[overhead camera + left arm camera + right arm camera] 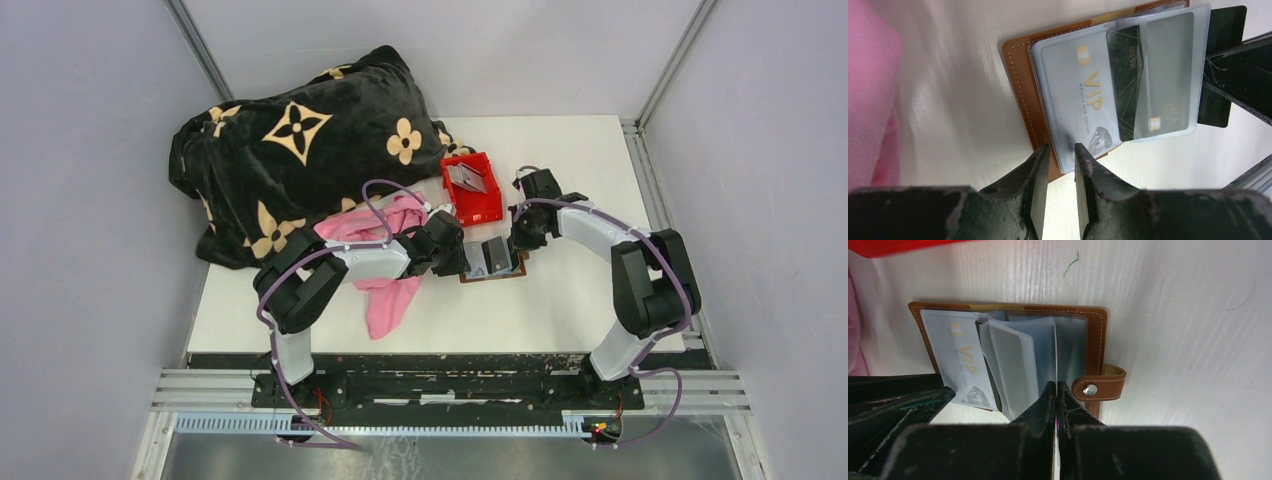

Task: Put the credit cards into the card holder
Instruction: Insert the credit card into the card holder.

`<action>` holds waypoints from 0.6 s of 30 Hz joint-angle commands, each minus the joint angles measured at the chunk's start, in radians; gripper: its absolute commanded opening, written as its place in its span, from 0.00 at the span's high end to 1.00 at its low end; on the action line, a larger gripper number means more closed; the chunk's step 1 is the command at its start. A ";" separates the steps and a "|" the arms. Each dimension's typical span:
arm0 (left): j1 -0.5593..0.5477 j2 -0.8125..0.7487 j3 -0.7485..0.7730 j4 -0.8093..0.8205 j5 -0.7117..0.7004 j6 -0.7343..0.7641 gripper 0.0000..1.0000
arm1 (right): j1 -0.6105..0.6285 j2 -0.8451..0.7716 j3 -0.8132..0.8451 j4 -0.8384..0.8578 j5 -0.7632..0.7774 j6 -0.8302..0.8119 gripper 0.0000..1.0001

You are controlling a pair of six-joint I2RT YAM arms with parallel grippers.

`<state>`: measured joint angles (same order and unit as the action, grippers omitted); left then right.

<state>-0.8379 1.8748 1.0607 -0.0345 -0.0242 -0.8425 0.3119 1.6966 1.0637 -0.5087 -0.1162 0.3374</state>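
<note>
Only right wrist view shows snap strap on card holder.

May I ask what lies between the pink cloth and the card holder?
Only bare white table, from pink cloth to card holder, in left wrist view.

Left arm, right arm: pale grey shells, black joints. Lilac cables looped alongside. Tool fingers black, scuffed, pale-scratched edges.

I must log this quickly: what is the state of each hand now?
Left hand: partly open, tips at the edge of the card holder, no grip visible.
Right hand: closed, pinching a clear pocket of the card holder.
</note>
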 commanded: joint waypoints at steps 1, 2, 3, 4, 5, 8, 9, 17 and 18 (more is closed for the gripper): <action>0.008 0.005 -0.040 -0.142 -0.051 0.069 0.66 | 0.003 0.000 -0.063 0.027 -0.073 0.034 0.99; 0.008 0.004 -0.042 -0.144 -0.052 0.070 0.66 | 0.002 -0.002 -0.069 0.034 -0.081 0.037 0.99; 0.008 0.004 -0.043 -0.147 -0.053 0.070 0.66 | -0.001 -0.006 -0.074 0.040 -0.087 0.039 0.99; 0.008 0.004 -0.044 -0.151 -0.056 0.069 0.66 | -0.003 -0.010 -0.081 0.048 -0.091 0.043 0.99; 0.008 0.003 -0.044 -0.153 -0.057 0.070 0.66 | -0.006 -0.015 -0.086 0.055 -0.097 0.045 0.99; 0.008 0.001 -0.044 -0.162 -0.061 0.071 0.67 | -0.008 -0.030 -0.091 0.068 -0.114 0.054 0.99; 0.008 -0.001 -0.044 -0.166 -0.062 0.073 0.67 | -0.008 -0.035 -0.087 0.068 -0.116 0.056 0.99; 0.008 -0.005 -0.045 -0.182 -0.072 0.072 0.67 | -0.008 -0.077 -0.027 0.000 -0.079 0.044 0.99; 0.008 -0.005 -0.045 -0.183 -0.071 0.071 0.68 | -0.008 -0.081 -0.021 -0.011 -0.070 0.042 0.99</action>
<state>-0.8371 1.8641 1.0561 -0.0589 -0.0353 -0.8421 0.2989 1.6608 1.0008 -0.4511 -0.2089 0.3817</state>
